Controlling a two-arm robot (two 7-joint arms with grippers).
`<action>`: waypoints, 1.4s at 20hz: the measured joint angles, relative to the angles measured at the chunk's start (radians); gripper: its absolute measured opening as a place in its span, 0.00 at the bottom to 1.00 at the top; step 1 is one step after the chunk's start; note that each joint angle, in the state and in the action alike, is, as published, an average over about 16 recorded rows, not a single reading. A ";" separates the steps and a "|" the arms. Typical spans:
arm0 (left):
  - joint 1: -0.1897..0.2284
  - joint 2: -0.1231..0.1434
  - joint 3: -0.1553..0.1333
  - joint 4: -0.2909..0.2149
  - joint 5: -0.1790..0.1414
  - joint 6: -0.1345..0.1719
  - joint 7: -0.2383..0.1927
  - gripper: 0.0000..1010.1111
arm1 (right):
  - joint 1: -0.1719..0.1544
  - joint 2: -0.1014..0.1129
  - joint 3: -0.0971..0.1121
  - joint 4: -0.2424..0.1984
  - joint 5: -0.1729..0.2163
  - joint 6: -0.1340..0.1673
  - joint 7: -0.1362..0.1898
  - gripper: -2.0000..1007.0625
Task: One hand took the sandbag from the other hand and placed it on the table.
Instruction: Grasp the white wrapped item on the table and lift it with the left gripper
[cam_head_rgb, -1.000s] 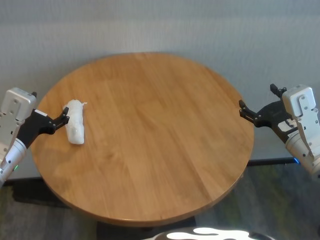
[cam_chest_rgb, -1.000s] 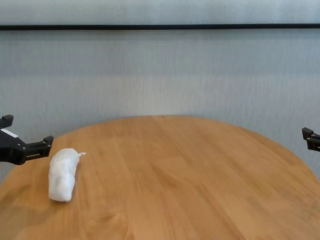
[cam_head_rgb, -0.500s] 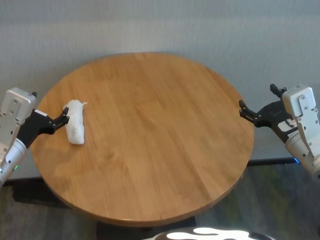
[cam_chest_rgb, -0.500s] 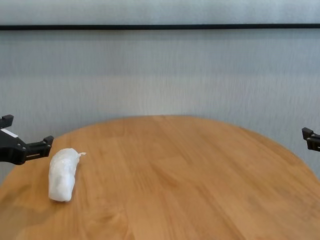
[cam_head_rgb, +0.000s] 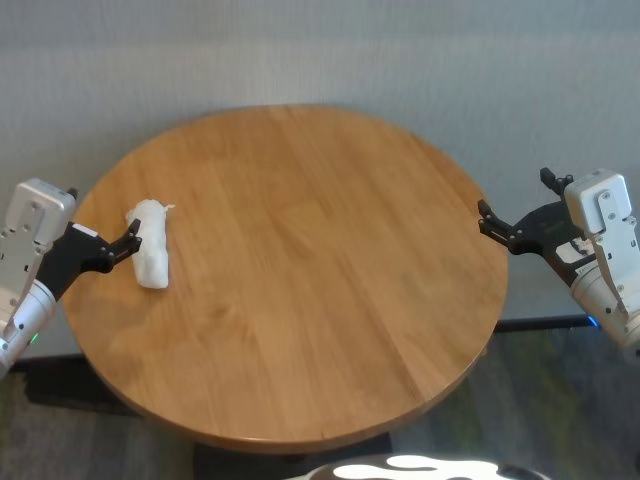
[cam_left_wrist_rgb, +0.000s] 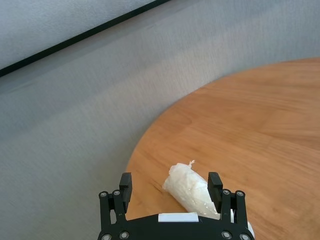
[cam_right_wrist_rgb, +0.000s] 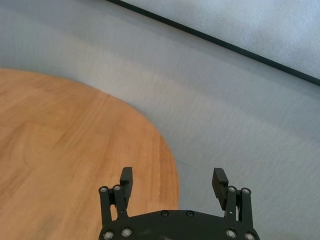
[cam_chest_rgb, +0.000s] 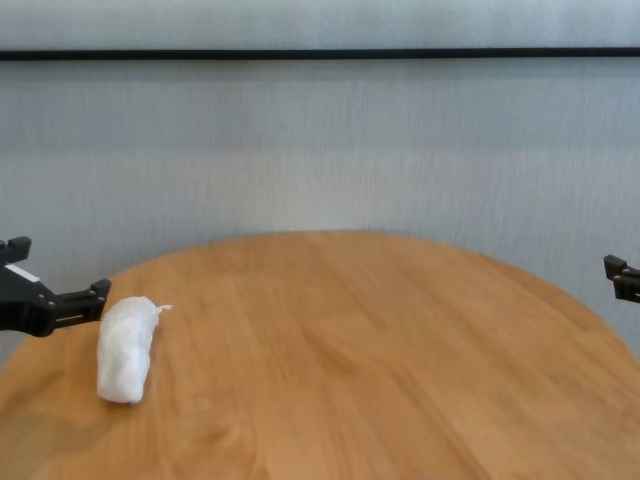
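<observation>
Sandbag (cam_head_rgb: 150, 257) lay on the wooden surface (cam_head_rgb: 300, 280) just ahead of the left gripper (cam_head_rgb: 128, 240) — fingers (cam_left_wrist_rgb: 125, 186) spread, grasping nothing, one tip beside the bag's flank. Its long axis ran roughly across the reach of those fingers, tuft end farther away. Right gripper (cam_head_rgb: 497, 226) waited well apart at the opposite rim, fingers also released. One sandbag, two grippers — left clearly nearer.
</observation>
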 joint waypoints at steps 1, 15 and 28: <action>0.001 -0.003 -0.004 -0.002 -0.008 0.009 -0.007 0.99 | 0.000 0.000 0.000 0.000 0.000 0.000 0.000 0.99; 0.000 -0.042 -0.085 -0.097 -0.180 0.324 -0.055 0.99 | 0.000 0.000 0.000 0.000 0.000 0.000 0.000 0.99; -0.056 -0.123 -0.099 -0.139 -0.196 0.611 0.028 0.99 | 0.000 0.000 0.000 0.000 0.000 0.000 0.000 0.99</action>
